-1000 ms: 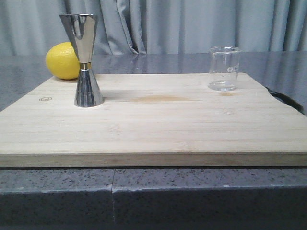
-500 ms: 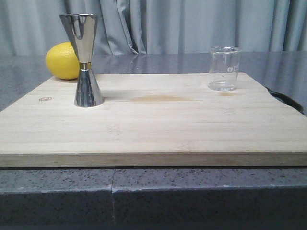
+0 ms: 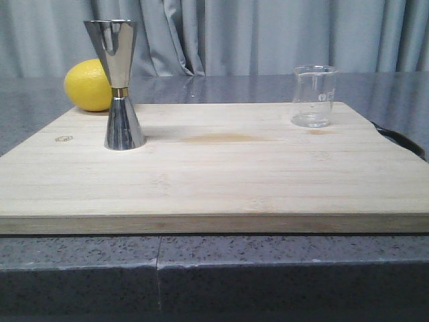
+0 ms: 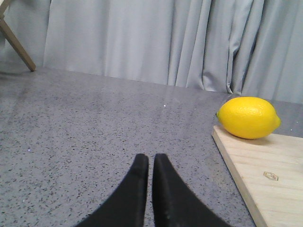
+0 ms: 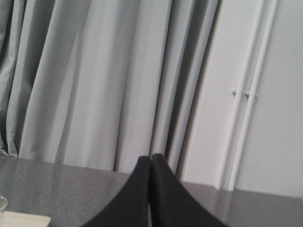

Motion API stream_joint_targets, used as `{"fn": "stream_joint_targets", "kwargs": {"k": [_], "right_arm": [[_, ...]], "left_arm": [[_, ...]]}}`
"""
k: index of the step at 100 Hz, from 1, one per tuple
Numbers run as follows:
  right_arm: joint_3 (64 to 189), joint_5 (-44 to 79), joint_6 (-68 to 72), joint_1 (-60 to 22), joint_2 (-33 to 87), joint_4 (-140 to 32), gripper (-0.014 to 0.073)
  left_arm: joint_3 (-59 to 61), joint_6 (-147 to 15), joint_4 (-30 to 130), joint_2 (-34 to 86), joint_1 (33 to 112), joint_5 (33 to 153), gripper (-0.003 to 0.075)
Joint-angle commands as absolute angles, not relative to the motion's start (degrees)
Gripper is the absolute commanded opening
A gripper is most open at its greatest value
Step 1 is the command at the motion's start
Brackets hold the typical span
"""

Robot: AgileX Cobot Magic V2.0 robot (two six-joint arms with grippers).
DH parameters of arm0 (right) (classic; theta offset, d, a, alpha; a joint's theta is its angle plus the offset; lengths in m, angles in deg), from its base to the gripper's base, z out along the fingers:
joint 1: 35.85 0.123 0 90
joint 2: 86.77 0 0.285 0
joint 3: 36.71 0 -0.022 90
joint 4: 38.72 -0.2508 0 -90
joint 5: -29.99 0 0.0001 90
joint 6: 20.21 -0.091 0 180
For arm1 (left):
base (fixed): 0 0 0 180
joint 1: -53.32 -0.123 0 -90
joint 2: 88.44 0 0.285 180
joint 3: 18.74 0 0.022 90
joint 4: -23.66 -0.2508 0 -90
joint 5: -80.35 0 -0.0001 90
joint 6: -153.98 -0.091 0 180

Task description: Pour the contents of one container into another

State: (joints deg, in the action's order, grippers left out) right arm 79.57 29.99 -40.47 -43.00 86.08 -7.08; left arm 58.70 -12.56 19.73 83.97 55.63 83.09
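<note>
Grey curtains (image 3: 268, 33) hang behind a dark speckled counter (image 3: 268, 275), and a pale wooden board (image 3: 214, 174) covers most of it in the front view. On the board's far left part the steel jigger (image 3: 118, 84) stands upright, its 2 cones meeting at a narrow gold band. Just behind it and to its left, a lemon (image 3: 87, 84) lies on the board's back left corner; the jigger overlaps its right side in this view. The glass beaker (image 3: 313, 95) stands upright near the board's far right corner, well apart from the jigger, with faint print on its wall. It looks clear; whether it holds any liquid cannot be told. A dark curved thing (image 3: 401, 139) shows past the board's right edge.

Neither arm shows in the front view. In the left wrist view the left gripper (image 4: 147, 161) hangs over bare counter with its 2 black fingers pressed together, holding nothing; the lemon (image 4: 248, 117) and the board's corner (image 4: 265, 170) lie off to one side. In the right wrist view the right gripper (image 5: 150, 160) also has its fingers pressed together and empty, facing the curtains (image 5: 94, 80) and a white wall (image 5: 274, 94).
</note>
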Motion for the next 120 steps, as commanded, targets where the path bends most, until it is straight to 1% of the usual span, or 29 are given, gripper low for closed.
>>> {"fn": "stream_joint_targets", "kwargs": {"k": [1, 7, 17, 47, 57, 120], "right_arm": [[78.13, 31.24, -27.75, -43.15, 86.81, -21.29, -0.0073], [74.59, 34.06, -25.28, -43.15, 86.81, -26.54, -0.0073], [69.46, 37.60, -25.68, -43.15, 87.07, -27.55, -0.0073], [63.46, 37.42, -25.92, -43.15, 87.07, -30.39, -0.0073], [63.46, 34.58, -25.92, -43.15, 87.07, -31.74, -0.0073], [63.46, 34.11, -25.92, -43.15, 87.07, -33.13, -0.0073]], "left_arm": [[60.91, -12.26, 20.09, 85.51, 55.63, 78.94, -0.0008], [60.91, -12.26, 20.09, 85.51, 55.63, 78.94, -0.0008], [60.91, -12.26, 20.09, 85.51, 55.63, 78.94, -0.0008], [60.91, -12.26, 20.09, 85.51, 55.63, 78.94, -0.0008], [60.91, -12.26, 20.09, 85.51, 55.63, 78.94, -0.0008], [60.91, -12.26, 20.09, 85.51, 55.63, 78.94, -0.0008]]}}
